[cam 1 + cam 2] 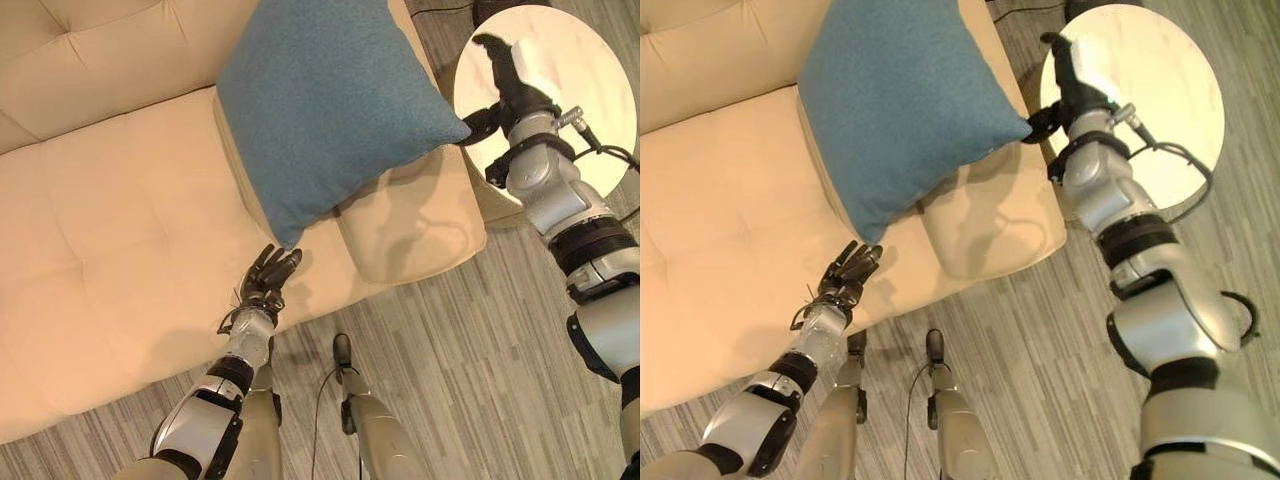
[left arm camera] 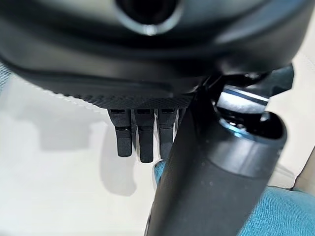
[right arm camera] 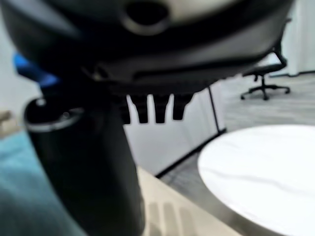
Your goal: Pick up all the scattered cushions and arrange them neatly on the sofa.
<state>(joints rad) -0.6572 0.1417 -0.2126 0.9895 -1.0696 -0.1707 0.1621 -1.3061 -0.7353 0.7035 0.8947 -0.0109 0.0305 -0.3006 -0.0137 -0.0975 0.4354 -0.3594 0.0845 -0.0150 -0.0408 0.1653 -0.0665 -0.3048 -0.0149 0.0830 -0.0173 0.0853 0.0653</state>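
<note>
A blue cushion (image 1: pixel 330 100) stands tilted on the cream sofa (image 1: pixel 110 230), leaning over the armrest (image 1: pixel 420 220). My left hand (image 1: pixel 268 280) rests open at the seat's front edge, its straight fingers (image 2: pixel 140 137) just below the cushion's lower corner (image 2: pixel 280 211). My right hand (image 1: pixel 515 85) hangs over the round white table (image 1: pixel 590 80), fingers straight, with its thumb right beside the cushion's right corner (image 1: pixel 1015 125). Neither hand holds anything.
The round table (image 3: pixel 266 167) stands close against the sofa's right armrest. Grey striped floor (image 1: pixel 460 380) runs in front of the sofa. A white wall panel and an office chair (image 3: pixel 268 73) stand beyond the table.
</note>
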